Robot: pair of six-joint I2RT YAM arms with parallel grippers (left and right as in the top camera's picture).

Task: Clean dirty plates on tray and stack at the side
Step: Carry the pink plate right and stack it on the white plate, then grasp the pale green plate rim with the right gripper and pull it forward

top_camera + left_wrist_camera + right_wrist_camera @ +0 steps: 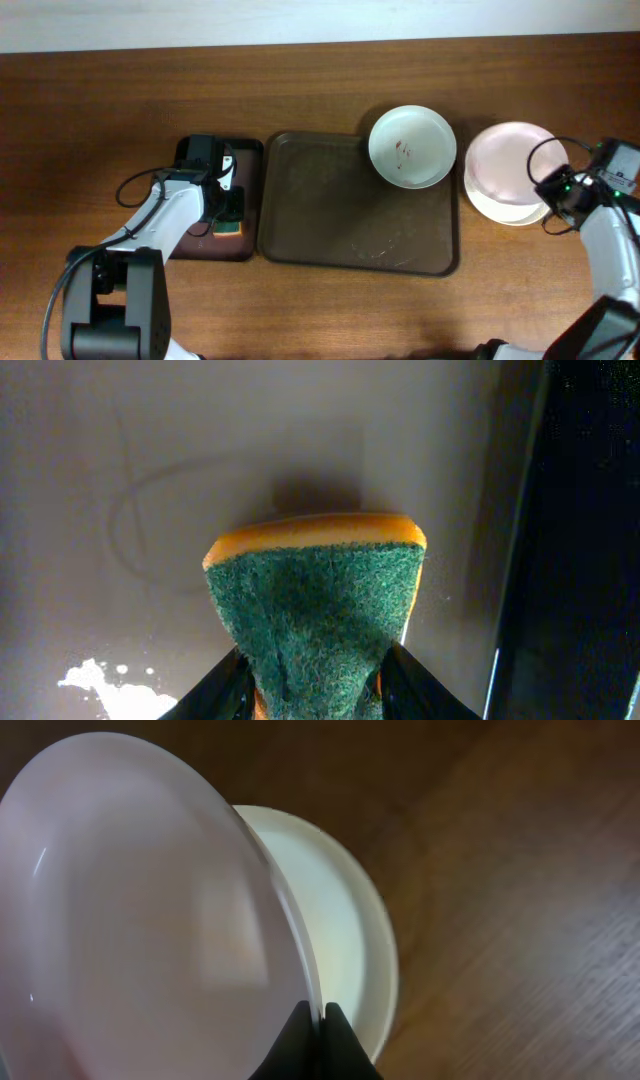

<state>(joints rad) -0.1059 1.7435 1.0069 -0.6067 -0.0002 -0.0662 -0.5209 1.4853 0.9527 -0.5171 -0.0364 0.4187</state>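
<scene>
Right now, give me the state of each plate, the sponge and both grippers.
smeared plate: dirty, at far right corner of the tray.
side plate: flat on the table, visible part clean.
held plate: clean, tilted, above the side plate.
sponge: pinched.
left gripper: part open, gripping sponge.
right gripper: shut on held plate rim.

No legible text, labels, brands or numbers in any view. Only candidate is a small white patch on the left arm's wrist housing [228,172], above the narrow dark tray [252,190]. It's too small to read in the overhead view.
</scene>
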